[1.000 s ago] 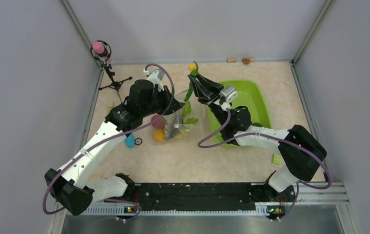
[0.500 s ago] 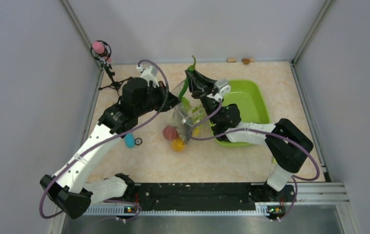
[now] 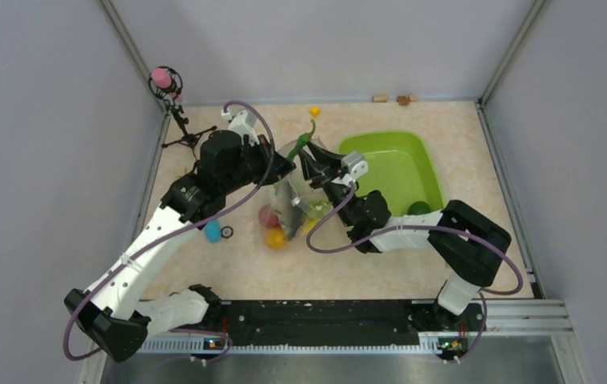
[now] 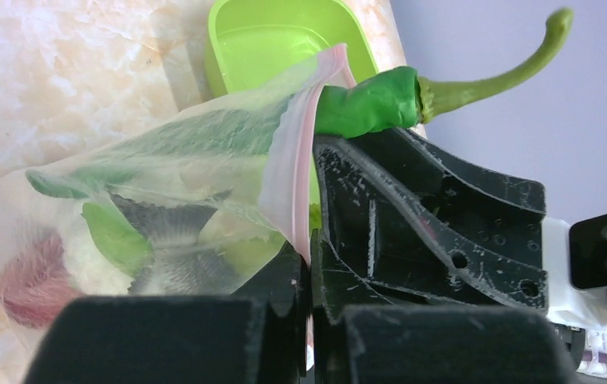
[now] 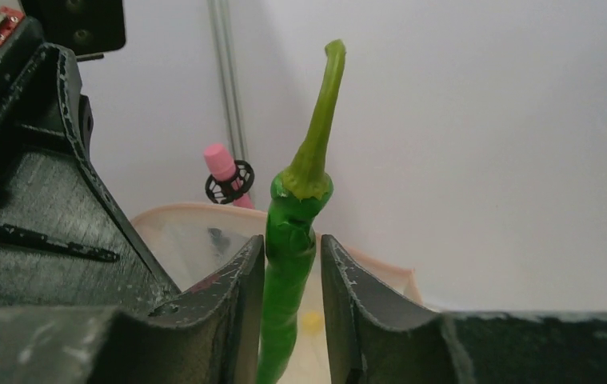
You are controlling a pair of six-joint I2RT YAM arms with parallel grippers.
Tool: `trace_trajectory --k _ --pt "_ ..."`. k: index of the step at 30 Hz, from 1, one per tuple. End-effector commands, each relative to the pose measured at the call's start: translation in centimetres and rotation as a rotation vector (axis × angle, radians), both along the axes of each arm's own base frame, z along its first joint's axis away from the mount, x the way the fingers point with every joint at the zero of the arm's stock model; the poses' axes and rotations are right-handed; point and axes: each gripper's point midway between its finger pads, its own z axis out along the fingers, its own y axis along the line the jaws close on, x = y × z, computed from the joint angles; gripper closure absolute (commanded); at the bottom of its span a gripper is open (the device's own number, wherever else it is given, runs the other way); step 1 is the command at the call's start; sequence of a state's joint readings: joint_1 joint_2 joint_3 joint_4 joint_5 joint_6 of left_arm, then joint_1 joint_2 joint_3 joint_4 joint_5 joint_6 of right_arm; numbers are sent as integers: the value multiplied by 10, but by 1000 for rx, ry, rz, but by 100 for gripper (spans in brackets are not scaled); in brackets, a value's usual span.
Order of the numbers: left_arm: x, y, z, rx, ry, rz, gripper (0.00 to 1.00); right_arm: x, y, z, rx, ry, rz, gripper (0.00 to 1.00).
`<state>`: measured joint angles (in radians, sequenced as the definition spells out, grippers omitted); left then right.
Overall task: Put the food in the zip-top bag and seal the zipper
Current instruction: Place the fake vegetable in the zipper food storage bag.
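Right wrist view: right tool (image 5: pixel 292 248) flanks a green pepper (image 5: pixel 304 188); gripping or not, I cannot tell. Left tool (image 4: pixel 309 276) is clamped on the zipper (image 4: pixel 292 184) of the bag (image 4: pixel 164 160), just left of the tray (image 3: pixel 396 156). Release only once the green pepper is deep past the zipper. It sits lower than before.

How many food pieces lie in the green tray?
1: a dark green piece in the tray's near right corner. The right arm covers part, so others may be hidden.
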<state>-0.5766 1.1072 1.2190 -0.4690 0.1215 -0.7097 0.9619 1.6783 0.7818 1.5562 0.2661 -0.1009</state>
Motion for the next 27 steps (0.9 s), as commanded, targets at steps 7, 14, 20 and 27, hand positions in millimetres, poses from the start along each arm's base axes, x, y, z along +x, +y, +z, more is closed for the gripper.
trace_trajectory --k 7,14,20,27 --pt "4 8 39 -84 -145 42 100 -5 11 20 -143 177 66 47" --pt "5 9 34 -85 -147 50 100 -11 -6 26 -227 415 58 30" --pt "4 10 29 -80 -153 50 100 -11 -35 30 -205 511 -34 27" --pt "6 8 26 -74 -150 43 100 -12 -27 58 -149 462 10 33"
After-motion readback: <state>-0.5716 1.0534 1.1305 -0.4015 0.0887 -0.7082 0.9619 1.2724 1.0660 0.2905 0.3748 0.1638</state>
